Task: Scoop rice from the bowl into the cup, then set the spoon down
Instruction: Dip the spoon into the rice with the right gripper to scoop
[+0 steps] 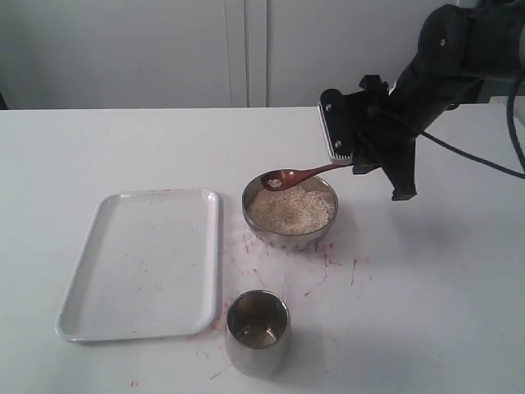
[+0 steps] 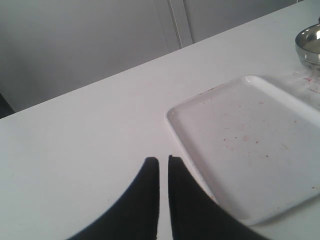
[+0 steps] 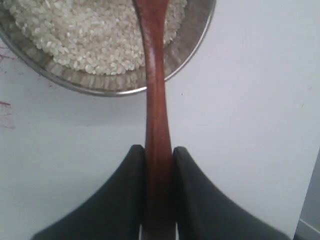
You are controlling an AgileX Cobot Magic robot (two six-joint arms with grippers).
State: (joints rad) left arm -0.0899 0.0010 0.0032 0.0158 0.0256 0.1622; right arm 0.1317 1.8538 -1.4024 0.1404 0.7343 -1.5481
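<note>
R grip (image 1: 353, 164) clamped on spoon (image 1: 299, 175) handle end. Head w/ few rice (image 1: 273, 183) grains hangs over bowl (image 1: 246, 205) rim. Handle axis runs from jaws across bowl. Cup (image 1: 246, 357) lies past bowl, cam side; I must swing there.

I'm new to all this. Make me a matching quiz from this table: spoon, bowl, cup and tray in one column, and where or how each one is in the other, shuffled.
Column one:
1. spoon
2. bowl
3. cup
4. tray

Column two:
A. white and flat, left of the bowl
B. handle pinched between the dark fingers
C. filled with rice
D. stands by itself, nearest the exterior camera

Pairs: 1-B, 2-C, 3-D, 4-A
</note>
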